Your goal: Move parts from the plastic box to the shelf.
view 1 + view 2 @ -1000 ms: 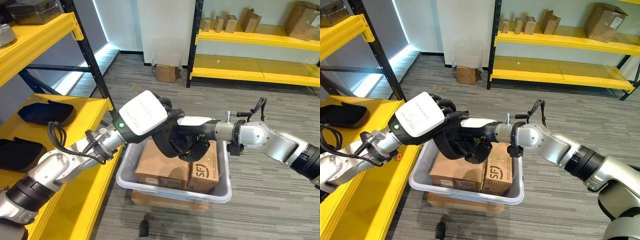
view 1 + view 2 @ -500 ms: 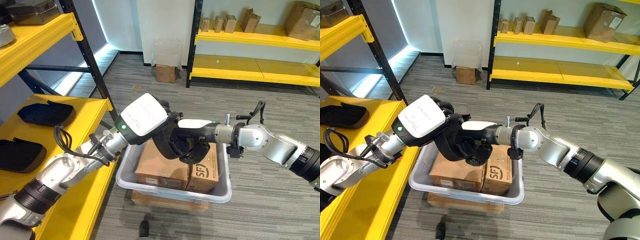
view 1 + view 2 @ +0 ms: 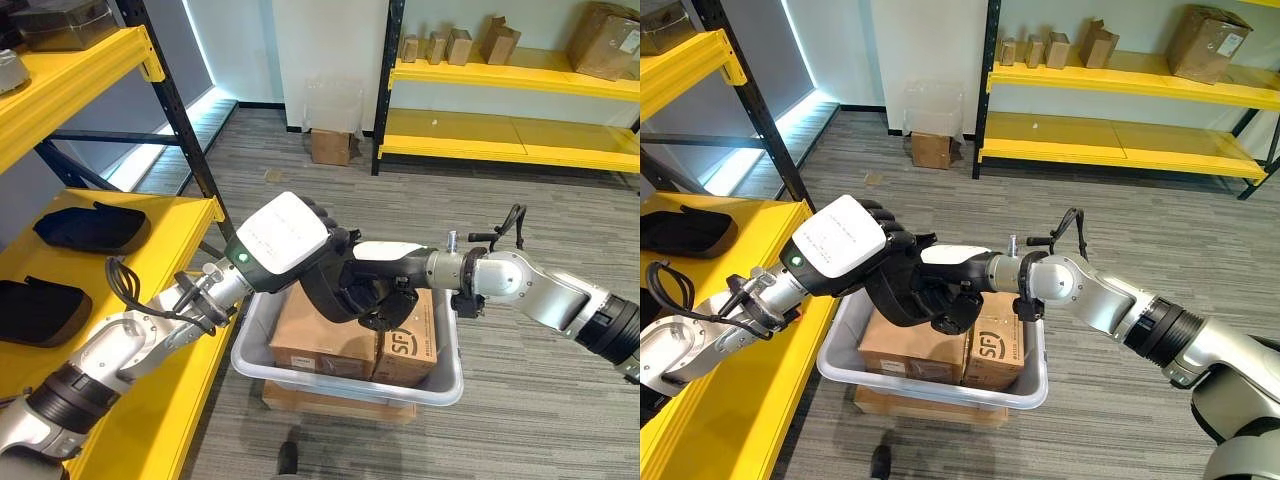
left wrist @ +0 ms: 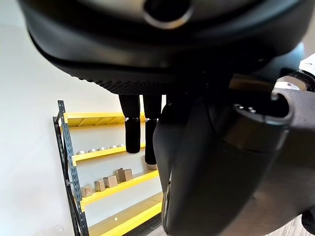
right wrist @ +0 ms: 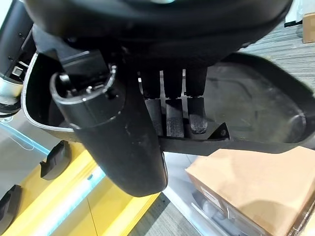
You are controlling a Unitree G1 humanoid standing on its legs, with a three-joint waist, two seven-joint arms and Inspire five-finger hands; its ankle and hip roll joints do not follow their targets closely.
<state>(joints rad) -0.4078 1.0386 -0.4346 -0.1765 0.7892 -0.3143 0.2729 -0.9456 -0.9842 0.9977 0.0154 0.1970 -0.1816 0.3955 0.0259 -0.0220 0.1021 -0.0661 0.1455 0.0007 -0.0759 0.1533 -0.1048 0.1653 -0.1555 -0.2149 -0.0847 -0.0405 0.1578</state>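
A dark, curved shell-like part (image 3: 902, 297) is being held above the grey plastic box (image 3: 440, 385) by both hands. The right hand (image 5: 170, 105) is being curled round the part's rim, with fingers (image 5: 174, 115) laid inside the shell and the thumb outside, as its wrist view shows. The left hand (image 3: 318, 215) is being pressed against the part's upper side; whether its fingers are curled round the part cannot be told. Inside the box, cardboard cartons (image 3: 325, 330) are lying directly beneath the part. On the yellow shelf (image 3: 170, 215) just left of the box, two similar dark parts (image 3: 90, 225) are already lying, so part of the work is judged to be done. The held part is being kept clear of the box but not yet over the shelf; carrying it leftward and setting it down is judged to be what remains for this piece.
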